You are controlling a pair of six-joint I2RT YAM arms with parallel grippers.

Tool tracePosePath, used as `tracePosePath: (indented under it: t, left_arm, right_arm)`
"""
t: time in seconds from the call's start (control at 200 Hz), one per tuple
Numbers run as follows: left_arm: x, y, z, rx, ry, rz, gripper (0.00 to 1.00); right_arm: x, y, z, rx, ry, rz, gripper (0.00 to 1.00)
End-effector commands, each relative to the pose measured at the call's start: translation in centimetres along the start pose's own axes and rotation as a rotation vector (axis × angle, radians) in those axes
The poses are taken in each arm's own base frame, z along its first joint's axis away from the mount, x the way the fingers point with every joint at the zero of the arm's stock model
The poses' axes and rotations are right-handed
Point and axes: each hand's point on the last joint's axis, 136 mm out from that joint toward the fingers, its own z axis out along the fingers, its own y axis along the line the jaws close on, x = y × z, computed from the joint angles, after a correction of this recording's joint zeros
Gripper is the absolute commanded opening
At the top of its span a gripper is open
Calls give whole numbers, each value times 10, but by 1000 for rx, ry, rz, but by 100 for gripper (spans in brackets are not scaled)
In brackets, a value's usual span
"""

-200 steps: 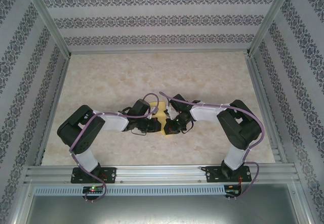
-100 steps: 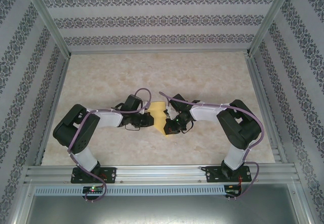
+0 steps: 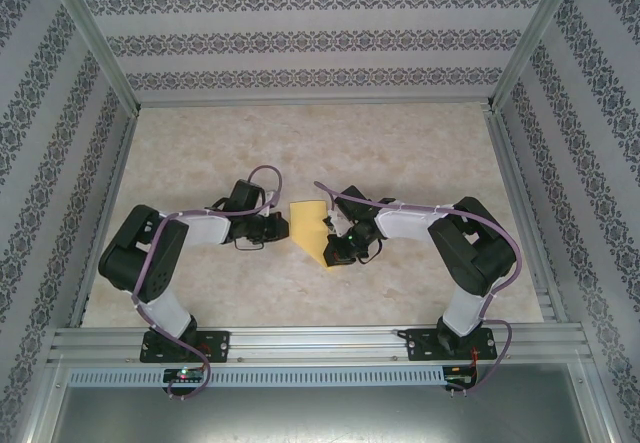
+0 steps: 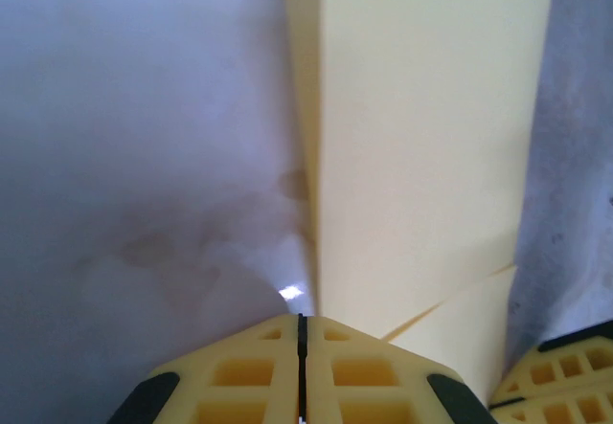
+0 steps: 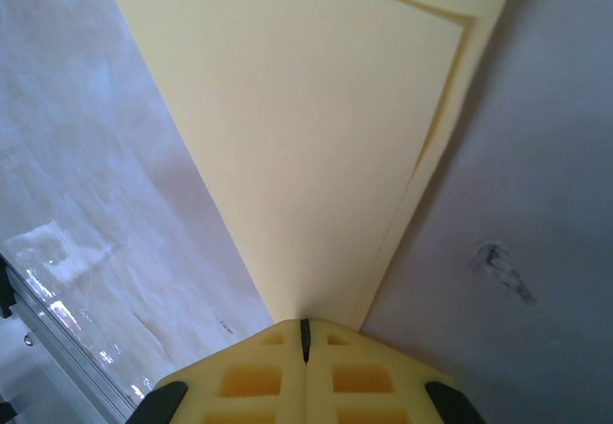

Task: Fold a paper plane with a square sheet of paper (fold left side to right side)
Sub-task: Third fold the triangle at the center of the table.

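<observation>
Top external: left gripper [image 3: 282,226] closed, just left of the paper [image 3: 309,221]; right gripper [image 3: 337,254] closed, seemingly pressing its tip.

A beige marbled desk [image 3: 400,143] lies beneath the left gripper [image 3: 277,226] and right gripper [image 3: 335,253] and stretches well beyond them. Floral-striped wall panels [image 3: 310,38] stand far ahead and to both sides. An aluminium rail [image 3: 320,343] runs behind them.
</observation>
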Motion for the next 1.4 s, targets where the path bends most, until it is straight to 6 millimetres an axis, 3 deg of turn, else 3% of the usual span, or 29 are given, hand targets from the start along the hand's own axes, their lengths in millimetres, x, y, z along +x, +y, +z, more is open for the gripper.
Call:
tracePosePath:
  t: [0.0,0.115,0.21,0.355,0.515,0.759,1.084,1.394]
  left_arm:
    - [-5,7,-22,-46,-55,17,10]
    - [-2,-15,-39,2,-89,46,11]
    - [5,-39,-41,58,-76,79,11]
    - [20,-69,-21,116,-21,118,12]
    - [24,-83,11,128,46,148,11]
    - [30,-75,36,82,99,149,11]
    - [50,-53,39,34,129,116,11]
    - [52,-47,41,14,137,115,11]
  right_arm:
    - [29,-48,9,192,88,78,0]
    - [25,-46,8,191,77,76,0]
    - [24,-45,8,189,76,76,0]
    - [24,-46,7,192,76,79,0]
    - [25,-45,7,193,77,80,0]
    - [18,-35,-2,172,36,61,0]
    - [-10,18,-24,73,-77,-27,0]
    - [-23,28,-5,35,-79,-20,0]
